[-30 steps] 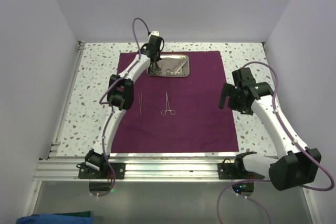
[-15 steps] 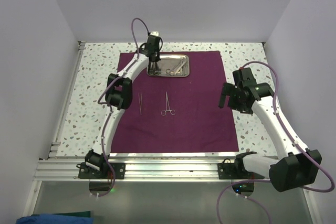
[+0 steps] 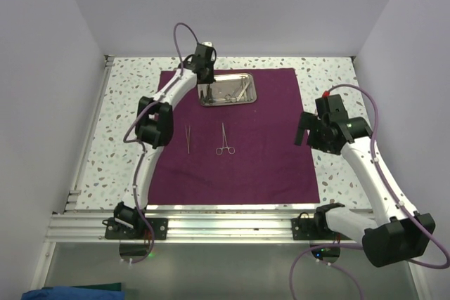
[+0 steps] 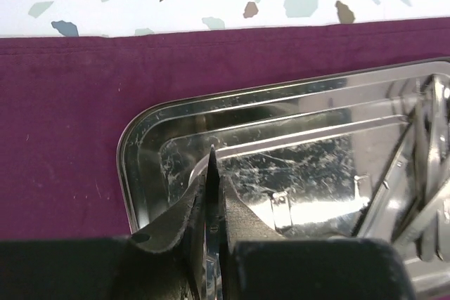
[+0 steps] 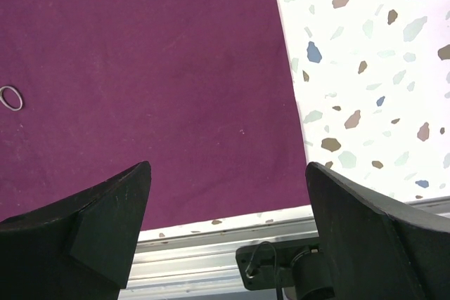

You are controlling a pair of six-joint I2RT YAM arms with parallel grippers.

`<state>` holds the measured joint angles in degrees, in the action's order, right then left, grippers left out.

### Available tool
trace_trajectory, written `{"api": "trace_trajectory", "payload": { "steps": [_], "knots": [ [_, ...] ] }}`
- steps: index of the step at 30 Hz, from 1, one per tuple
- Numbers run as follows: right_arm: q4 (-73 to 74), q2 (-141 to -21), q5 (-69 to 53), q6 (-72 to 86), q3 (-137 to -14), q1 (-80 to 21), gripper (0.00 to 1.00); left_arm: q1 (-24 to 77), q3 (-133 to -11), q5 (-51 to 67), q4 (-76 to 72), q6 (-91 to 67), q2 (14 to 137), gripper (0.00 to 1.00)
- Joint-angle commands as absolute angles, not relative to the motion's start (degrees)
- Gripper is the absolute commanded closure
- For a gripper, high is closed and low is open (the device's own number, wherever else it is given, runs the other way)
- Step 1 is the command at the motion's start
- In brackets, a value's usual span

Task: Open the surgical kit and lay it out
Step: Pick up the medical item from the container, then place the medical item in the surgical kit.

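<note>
The left jaws hung over the steel tray's (image 4: 302, 163) left end, pinched nearly shut on a thin silver instrument (image 4: 212, 156), with the tweezers (image 3: 188, 138) and forceps (image 3: 223, 140) lying on the plum cloth (image 3: 267, 152) nearer the arms, long axes front-to-back, while the right jaws gaped empty, well apart.

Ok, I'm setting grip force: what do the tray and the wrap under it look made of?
Tray: polished metal, probably steel, judging by the mirror glare and fine scratches. Wrap: matte plum woven cloth, with what looks like a stitched hem along its edge.

Speckled tabletop (image 3: 330, 68) — aluminium rail (image 3: 232, 226) along its near edge.
</note>
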<state>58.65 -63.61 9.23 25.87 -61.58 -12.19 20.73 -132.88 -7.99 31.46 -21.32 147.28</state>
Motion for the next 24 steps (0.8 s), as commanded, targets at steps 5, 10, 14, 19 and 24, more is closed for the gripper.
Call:
{"api": "trace_trajectory", "payload": {
  "steps": [5, 10, 14, 19, 24],
  "knots": [
    [57.1, -60.6, 7.3, 26.0, -60.4, -11.9, 0.04, 21.2, -128.8, -6.3, 31.4, -23.7, 136.4, 1.0],
    [57.7, -58.9, 6.1, 26.5, -59.2, -11.9, 0.04, 22.7, -124.8, -7.3, 33.6, -25.6, 133.1, 1.0],
    [58.6, -57.2, 5.2, 27.2, -58.7, -11.8, 0.04, 26.0, -116.6, -11.8, 34.2, -28.5, 126.6, 1.0],
    [60.8, -54.0, 2.0, 28.7, -59.0, -11.9, 0.04, 33.1, -99.9, -18.7, 32.4, -33.4, 117.1, 1.0],
    [64.8, -51.3, 0.7, 29.0, -60.0, -12.0, 0.04, 35.9, -88.5, -17.9, 29.1, -38.8, 111.5, 1.0]
  ]
}}
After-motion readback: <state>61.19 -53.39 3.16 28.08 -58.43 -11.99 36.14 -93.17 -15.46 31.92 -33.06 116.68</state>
